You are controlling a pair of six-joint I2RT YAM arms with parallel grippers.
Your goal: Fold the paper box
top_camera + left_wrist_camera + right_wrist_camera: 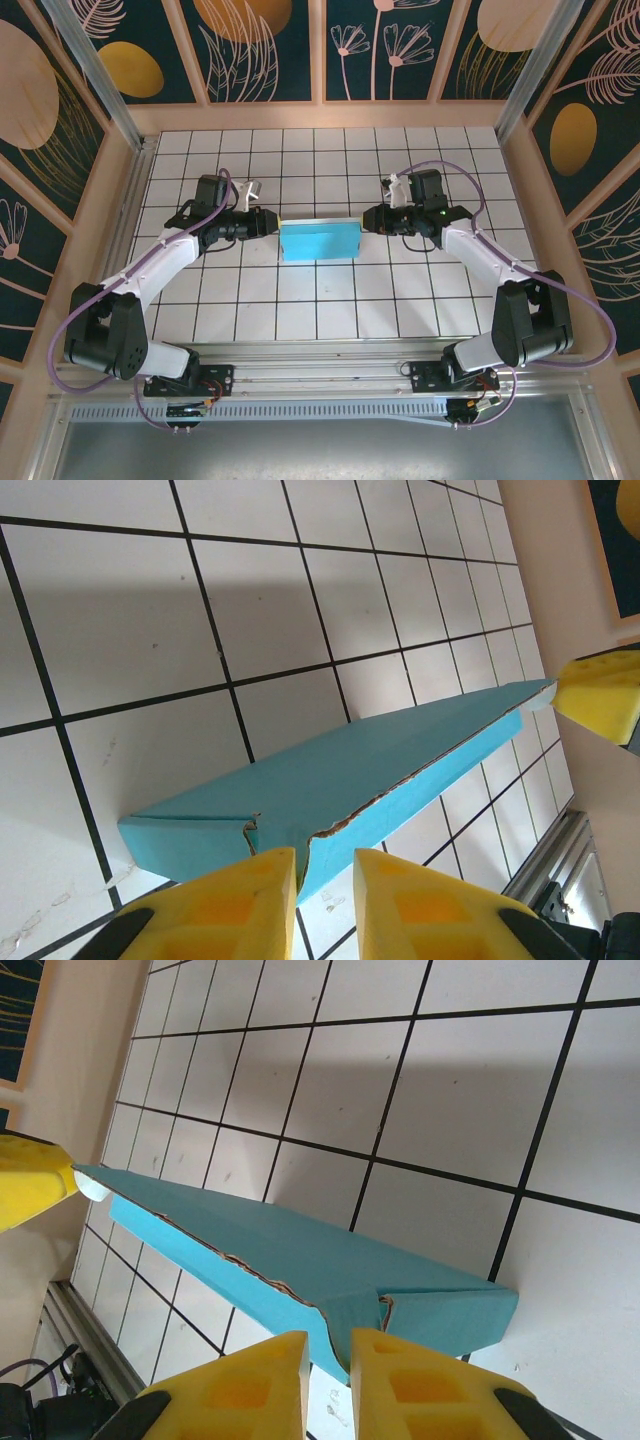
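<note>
Left gripper (325, 865): yellow pads (250, 900) at 6 o'clock of its wrist view, pressed nearly together and pinching the near end wall of the paper box (330, 790); seen from above it sits at 9 o'clock of the box.
Right gripper (328, 1345): mirrors this, squeezed onto the opposite end wall at 3 o'clock of the box.
Paper box position: turquoise face outward, a shallow rectangle at the centre of the tiled table (250, 300), spanning between both pincers; I cannot tell whether its underside rests on the tiles.
Ragged seam (420, 780): a rough card edge runs from the near pads toward 2 o'clock, not lying flush along its length.
Risk, pull: if the arms draw apart, the thin card likely tears at the seam or an end wall slips free.
Risk, push: if they close toward each other, the long walls probably buckle and the seam springs open.
Risk, grip: each pinch holds only a narrow strip, so a small twist could crease or peel that wall.
</note>
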